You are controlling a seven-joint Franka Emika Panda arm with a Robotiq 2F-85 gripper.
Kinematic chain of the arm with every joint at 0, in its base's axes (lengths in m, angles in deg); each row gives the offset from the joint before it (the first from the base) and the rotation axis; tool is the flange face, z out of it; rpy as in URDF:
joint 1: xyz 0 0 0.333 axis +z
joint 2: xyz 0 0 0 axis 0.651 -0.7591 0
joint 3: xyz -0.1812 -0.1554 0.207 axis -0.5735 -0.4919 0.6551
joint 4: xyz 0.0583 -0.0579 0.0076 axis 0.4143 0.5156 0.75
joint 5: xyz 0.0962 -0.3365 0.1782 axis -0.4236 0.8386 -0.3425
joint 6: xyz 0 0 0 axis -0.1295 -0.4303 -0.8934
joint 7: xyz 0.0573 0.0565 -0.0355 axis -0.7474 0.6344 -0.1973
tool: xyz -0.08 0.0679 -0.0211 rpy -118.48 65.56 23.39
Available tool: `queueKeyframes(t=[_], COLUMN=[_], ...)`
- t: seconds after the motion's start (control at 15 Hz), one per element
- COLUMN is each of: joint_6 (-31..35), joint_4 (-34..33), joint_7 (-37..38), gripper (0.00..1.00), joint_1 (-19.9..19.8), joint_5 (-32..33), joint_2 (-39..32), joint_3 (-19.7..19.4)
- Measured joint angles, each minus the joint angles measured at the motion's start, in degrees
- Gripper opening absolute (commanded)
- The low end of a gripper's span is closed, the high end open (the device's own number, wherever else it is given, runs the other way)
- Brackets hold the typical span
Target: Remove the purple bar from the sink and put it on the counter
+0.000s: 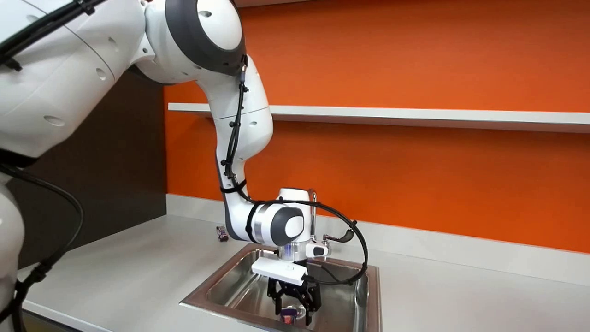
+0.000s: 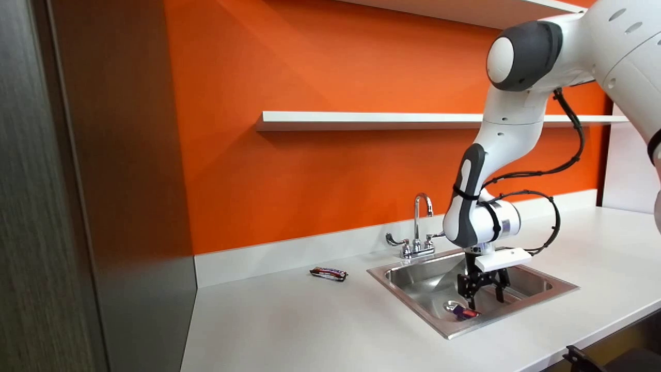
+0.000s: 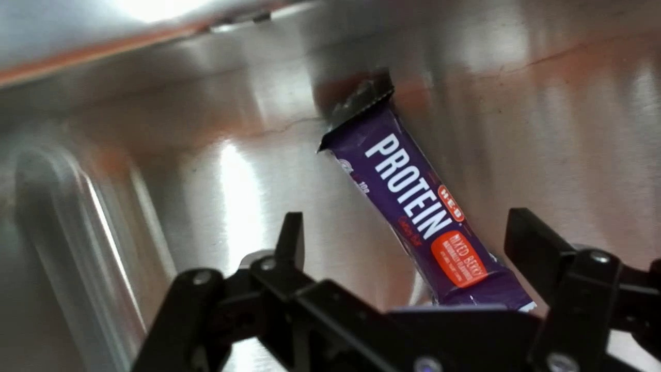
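The purple bar (image 3: pixel 413 201), a wrapped protein bar with white letters and a red patch, lies flat in the steel sink (image 2: pixel 516 306), near the drain (image 2: pixel 449 305). It also shows in both exterior views (image 1: pixel 289 315) (image 2: pixel 465 311). My gripper (image 3: pixel 408 222) is open and empty, pointing down inside the basin, in both exterior views (image 1: pixel 293 317) (image 2: pixel 486 303). In the wrist view the bar runs slantwise between the two fingers, its lower end partly hidden by the gripper body. Neither finger seems to touch it. The grey-white counter (image 2: pixel 289 320) surrounds the sink (image 1: pixel 214 275).
Another wrapped bar (image 2: pixel 329 274) lies on the counter beside the sink, also in an exterior view (image 1: pixel 222 234). A chrome faucet (image 2: pixel 416 227) stands behind the basin, close to the arm. A white shelf (image 2: pixel 372 118) runs along the orange wall. A dark panel (image 1: pixel 101 175) borders the counter.
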Motion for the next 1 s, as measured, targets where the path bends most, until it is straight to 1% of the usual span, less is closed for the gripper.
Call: queueKeyframes(t=[0.2, 0.53, 1.0], joint_6=[0.6, 0.7, 1.3], joint_4=[-1.1, -2.1, -2.7], joint_7=[-0.5, -4.0, -6.6], gripper=[1.0, 1.0, 1.0], joint_1=[0.1, 0.2, 0.2], joint_5=[0.4, 1.6, 3.6], joint_2=[-1.3, -3.0, -3.9], joint_3=[0.3, 0.9, 1.2])
